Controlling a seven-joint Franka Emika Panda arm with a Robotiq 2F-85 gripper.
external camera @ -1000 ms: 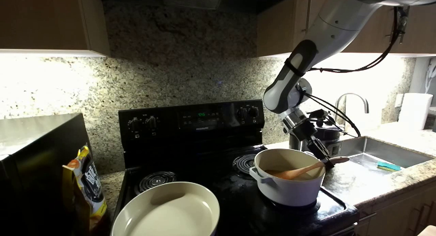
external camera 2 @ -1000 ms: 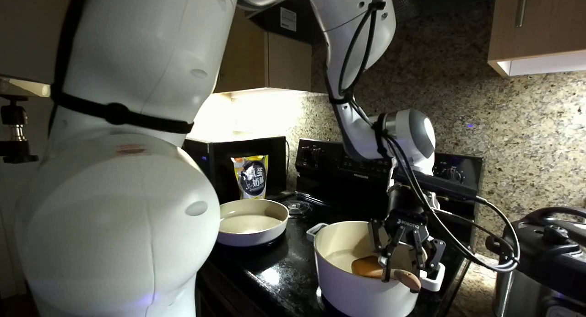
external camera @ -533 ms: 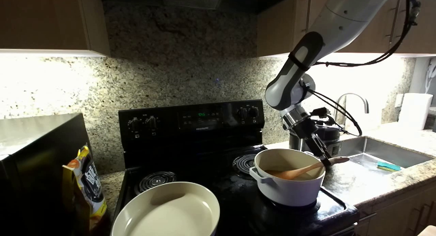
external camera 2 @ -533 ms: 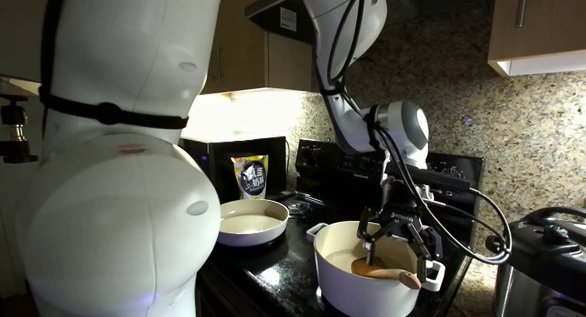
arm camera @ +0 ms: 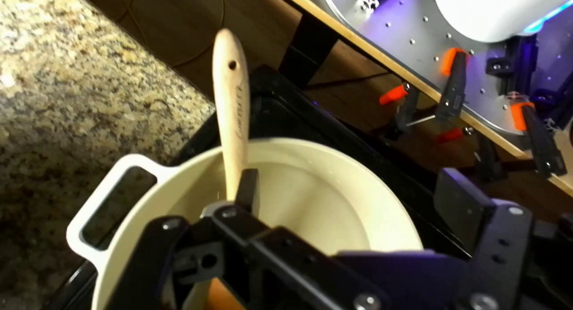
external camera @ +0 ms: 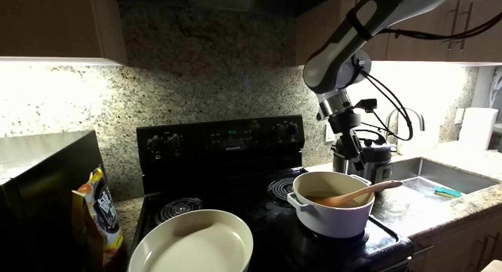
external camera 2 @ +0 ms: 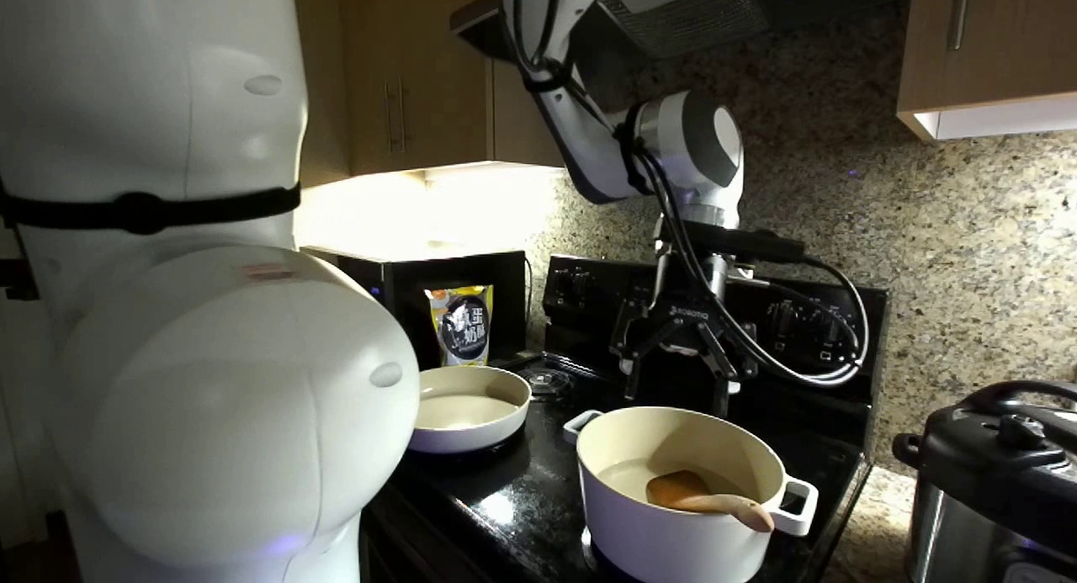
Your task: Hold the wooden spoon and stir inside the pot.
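One wooden spoon point(external camera 2: 713, 503) below the gripper point(external camera 2: 676, 397)

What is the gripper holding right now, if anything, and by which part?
Nothing is held: the gripper is open, and the wooden spoon rests free in the pot below, its handle jutting out.

the black stove point(external camera: 270, 234) carries the white pot point(external camera: 333, 221), upright, and, apart from it, a shallow cream bowl point(external camera: 200, 248).
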